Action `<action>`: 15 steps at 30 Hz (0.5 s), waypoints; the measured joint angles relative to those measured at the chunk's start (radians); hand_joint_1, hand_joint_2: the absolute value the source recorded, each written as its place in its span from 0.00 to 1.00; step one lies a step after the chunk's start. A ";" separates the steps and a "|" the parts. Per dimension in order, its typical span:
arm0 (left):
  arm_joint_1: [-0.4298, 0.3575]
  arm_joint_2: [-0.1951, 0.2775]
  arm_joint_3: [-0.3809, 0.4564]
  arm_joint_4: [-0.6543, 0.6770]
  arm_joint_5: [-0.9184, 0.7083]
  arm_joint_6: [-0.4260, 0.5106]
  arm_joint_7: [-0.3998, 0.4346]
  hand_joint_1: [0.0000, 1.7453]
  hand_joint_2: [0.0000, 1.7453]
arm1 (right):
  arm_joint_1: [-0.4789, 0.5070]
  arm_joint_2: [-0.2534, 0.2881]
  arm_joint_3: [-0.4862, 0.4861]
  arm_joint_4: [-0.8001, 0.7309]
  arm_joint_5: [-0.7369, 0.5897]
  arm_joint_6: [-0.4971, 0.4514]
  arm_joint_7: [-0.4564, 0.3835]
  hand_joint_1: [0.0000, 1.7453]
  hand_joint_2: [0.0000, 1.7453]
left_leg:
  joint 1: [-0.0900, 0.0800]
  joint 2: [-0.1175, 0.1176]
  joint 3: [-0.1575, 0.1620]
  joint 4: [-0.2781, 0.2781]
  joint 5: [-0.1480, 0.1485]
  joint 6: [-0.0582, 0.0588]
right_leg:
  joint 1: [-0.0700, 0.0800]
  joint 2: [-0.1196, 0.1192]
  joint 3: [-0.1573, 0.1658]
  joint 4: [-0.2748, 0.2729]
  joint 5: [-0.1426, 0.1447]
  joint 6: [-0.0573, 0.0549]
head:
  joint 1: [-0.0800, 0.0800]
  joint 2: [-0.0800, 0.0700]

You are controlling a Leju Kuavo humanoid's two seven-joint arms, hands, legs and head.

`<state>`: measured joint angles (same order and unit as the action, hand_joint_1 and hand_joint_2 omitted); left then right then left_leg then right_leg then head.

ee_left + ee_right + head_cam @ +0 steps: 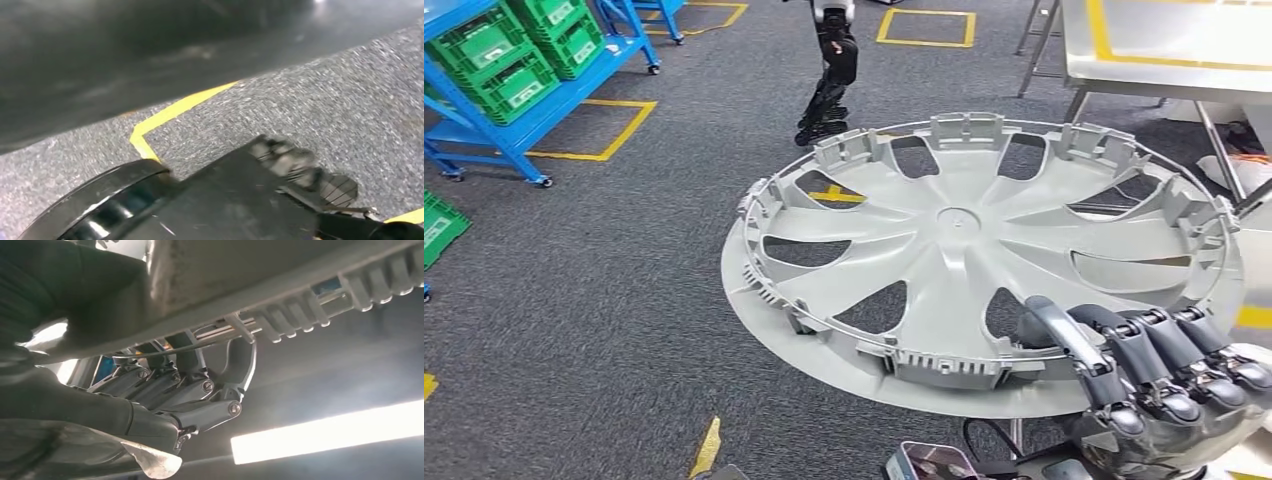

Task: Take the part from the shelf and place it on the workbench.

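head: high, looking down | right wrist: close under part (280,275) (shared)

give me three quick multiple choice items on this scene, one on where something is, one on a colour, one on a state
1. Where do the crates sit?
A. on the blue shelf rack
B. on the workbench
C. on the wheel cover

2. What colour are those crates?
A. red
B. green
C. white

3. What is the right hand doing?
A. hanging empty
B. resting on the floor
C. gripping the wheel cover's rim

Answers:
1 A: the crates sit on the blue shelf rack at the head view's upper left.
2 B: they are plainly green.
3 C: the right hand has its fingers curled over the near rim of the grey wheel cover.
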<state>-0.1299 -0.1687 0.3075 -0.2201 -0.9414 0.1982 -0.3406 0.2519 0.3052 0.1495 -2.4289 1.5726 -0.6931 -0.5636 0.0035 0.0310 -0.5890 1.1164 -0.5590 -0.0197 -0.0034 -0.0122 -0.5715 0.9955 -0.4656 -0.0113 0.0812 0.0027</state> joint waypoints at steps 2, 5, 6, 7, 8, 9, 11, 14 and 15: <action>0.005 0.000 0.006 0.000 0.000 0.000 0.000 0.00 0.00 | 0.000 0.000 0.000 0.000 0.000 0.000 -0.002 1.00 1.00 | 0.001 -0.021 -0.059 0.128 -0.052 -0.002 | 0.002 0.026 -0.001 0.001 0.001 -0.004 | -0.001 0.000; 0.007 0.001 0.015 0.000 -0.001 -0.002 -0.001 0.00 0.00 | 0.000 0.000 0.000 0.000 0.001 0.000 -0.003 1.00 1.00 | 0.002 -0.029 -0.061 0.118 -0.006 0.001 | 0.002 0.071 -0.001 0.005 0.001 -0.005 | -0.001 0.000; 0.006 0.002 0.016 0.000 -0.001 -0.003 -0.002 0.00 0.00 | 0.000 0.000 0.000 0.000 0.001 0.000 -0.004 1.00 1.00 | 0.003 -0.044 -0.034 0.053 0.034 0.004 | 0.002 0.084 -0.001 0.007 0.001 -0.004 | -0.002 0.000; 0.006 0.002 0.018 0.000 -0.001 -0.005 -0.002 0.00 0.00 | 0.000 0.000 0.000 0.000 0.001 0.000 -0.005 1.00 1.00 | 0.005 -0.067 -0.006 -0.013 0.062 0.007 | 0.003 0.097 -0.002 0.010 0.001 -0.002 | -0.001 0.000; 0.005 0.002 0.019 0.000 -0.002 -0.007 -0.002 0.00 0.00 | 0.000 0.000 0.000 0.000 0.001 0.000 -0.008 1.00 1.00 | 0.007 -0.087 0.016 -0.064 0.078 0.010 | 0.002 0.109 -0.006 0.013 0.001 0.002 | -0.001 0.000; 0.005 0.002 0.020 0.000 -0.002 -0.009 -0.002 0.00 0.00 | 0.000 0.000 0.000 0.000 0.001 0.000 -0.010 1.00 1.00 | 0.007 -0.102 0.028 -0.093 0.083 0.012 | 0.001 0.120 -0.011 0.015 0.002 0.008 | -0.001 0.000; 0.004 0.002 0.022 0.000 -0.006 -0.012 -0.002 0.00 0.00 | 0.000 0.000 0.000 0.000 0.001 0.000 -0.015 1.00 1.00 | 0.004 -0.096 0.032 -0.108 0.080 0.017 | -0.004 0.140 -0.021 0.014 0.006 0.022 | -0.001 0.000; -0.001 -0.003 0.023 0.000 -0.010 -0.012 -0.002 0.00 0.00 | 0.000 0.000 -0.001 0.000 0.001 0.000 -0.020 1.00 1.00 | 0.005 -0.059 0.038 -0.125 0.090 0.035 | -0.004 0.096 -0.054 0.062 -0.023 0.038 | 0.005 0.000; -0.001 -0.004 0.023 -0.001 -0.011 -0.012 -0.002 0.00 0.00 | 0.000 0.000 -0.001 0.000 0.000 0.000 -0.021 1.00 1.00 | 0.005 -0.046 0.040 -0.129 0.091 0.039 | -0.004 0.064 -0.079 0.114 -0.052 0.041 | 0.007 0.000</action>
<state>-0.1310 -0.1731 0.3306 -0.2208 -0.9524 0.1862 -0.3429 0.2522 0.3052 0.1481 -2.4292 1.5729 -0.6931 -0.5845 0.0083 -0.0147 -0.5494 0.9879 -0.4679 0.0194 -0.0071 0.0520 -0.6506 1.1097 -0.5176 0.0300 0.0883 0.0027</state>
